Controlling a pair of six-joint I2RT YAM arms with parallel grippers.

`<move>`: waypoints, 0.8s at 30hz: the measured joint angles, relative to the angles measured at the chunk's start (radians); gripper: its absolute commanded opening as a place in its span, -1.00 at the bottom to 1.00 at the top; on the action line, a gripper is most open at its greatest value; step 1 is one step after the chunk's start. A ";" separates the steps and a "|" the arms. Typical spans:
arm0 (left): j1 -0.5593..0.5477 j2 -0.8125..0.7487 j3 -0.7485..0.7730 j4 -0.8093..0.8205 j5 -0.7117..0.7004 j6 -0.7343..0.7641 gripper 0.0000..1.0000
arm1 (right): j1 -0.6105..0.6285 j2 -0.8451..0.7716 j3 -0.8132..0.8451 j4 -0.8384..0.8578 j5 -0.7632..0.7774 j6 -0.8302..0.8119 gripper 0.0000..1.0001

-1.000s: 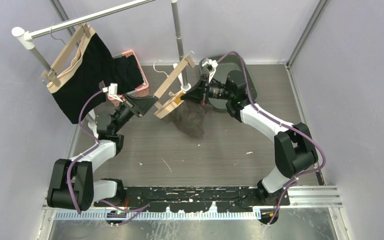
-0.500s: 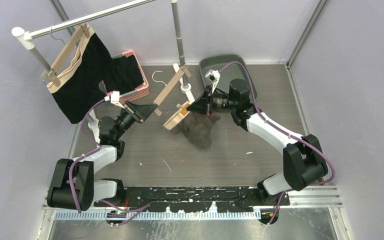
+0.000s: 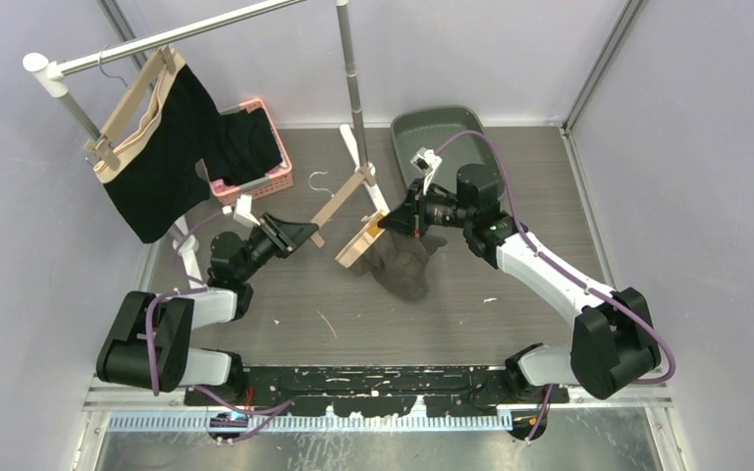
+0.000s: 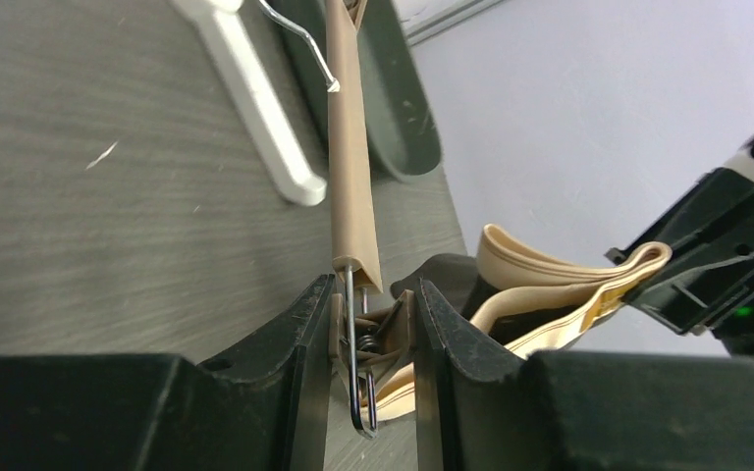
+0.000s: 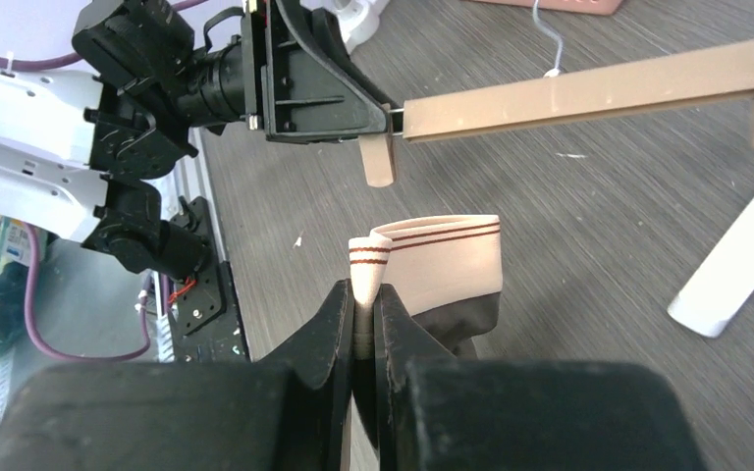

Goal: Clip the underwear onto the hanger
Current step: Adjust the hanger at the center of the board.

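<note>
A tan wooden hanger (image 3: 342, 200) with a wire hook lies tilted low over the floor. My left gripper (image 3: 306, 233) is shut on the clip (image 4: 371, 334) at its near end; the bar (image 4: 350, 157) runs away from the jaws. My right gripper (image 3: 383, 224) is shut on the beige waistband (image 5: 432, 257) of the dark brown underwear (image 3: 403, 263), whose body hangs down. The waistband (image 3: 361, 242) sits just right of the clip (image 5: 380, 159), close but apart. The waistband also shows in the left wrist view (image 4: 540, 294).
A rail stand with a white foot (image 3: 355, 157) stands behind the hanger. Another hanger with black underwear (image 3: 162, 137) hangs on the rail at the left. A pink basket (image 3: 255, 147) and a dark grey tray (image 3: 432, 132) lie at the back.
Both arms have come down and toward me. The hanger has dropped from near the rail pole toward the floor, and the underwear has moved right and down with it.
</note>
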 measured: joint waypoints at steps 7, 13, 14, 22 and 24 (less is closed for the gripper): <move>-0.003 0.052 -0.053 -0.035 -0.055 0.000 -0.97 | 0.000 -0.043 -0.001 -0.113 0.096 -0.037 -0.99; -0.003 0.114 -0.054 -0.038 -0.082 0.000 -0.87 | 0.000 -0.047 -0.001 -0.146 0.137 -0.044 -0.99; -0.003 0.125 -0.054 -0.039 -0.085 0.000 -0.85 | 0.000 -0.047 -0.001 -0.150 0.140 -0.046 -0.99; -0.003 0.181 -0.054 -0.034 -0.101 0.000 -0.66 | 0.000 -0.047 -0.001 -0.172 0.153 -0.058 -0.99; -0.003 0.184 -0.054 -0.030 -0.101 0.000 -0.62 | 0.000 -0.047 -0.001 -0.172 0.154 -0.060 -0.99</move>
